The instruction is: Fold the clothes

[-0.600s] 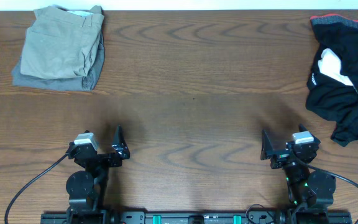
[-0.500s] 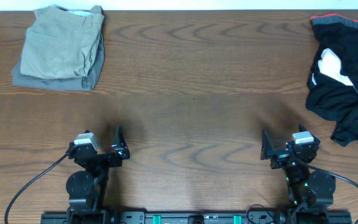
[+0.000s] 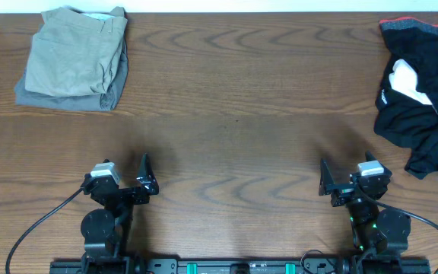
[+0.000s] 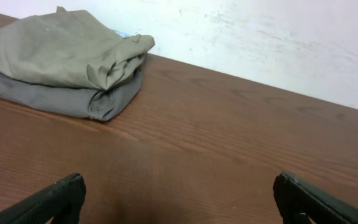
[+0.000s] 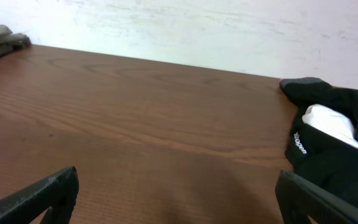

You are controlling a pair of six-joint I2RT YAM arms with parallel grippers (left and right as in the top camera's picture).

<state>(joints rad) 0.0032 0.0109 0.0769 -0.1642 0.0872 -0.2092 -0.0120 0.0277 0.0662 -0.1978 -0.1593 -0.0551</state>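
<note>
Currently left gripper (image 4: 179, 198) and right gripper (image 5: 176, 194) are idling, jaws apart; crumpled black fabric garment (image 5: 331, 171) is lying ahead-right of the latter, probably limp and light, so pinching a hem edge looks best.

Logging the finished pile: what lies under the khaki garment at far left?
A folded grey garment lies directly under the khaki garment, its front edge and corner showing. The rest of it, and anything between them, is covered.

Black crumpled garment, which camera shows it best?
Overhead: the black crumpled garment appears almost whole, at the right side. The right wrist view catches only one part of it; the left wrist view misses it.
</note>
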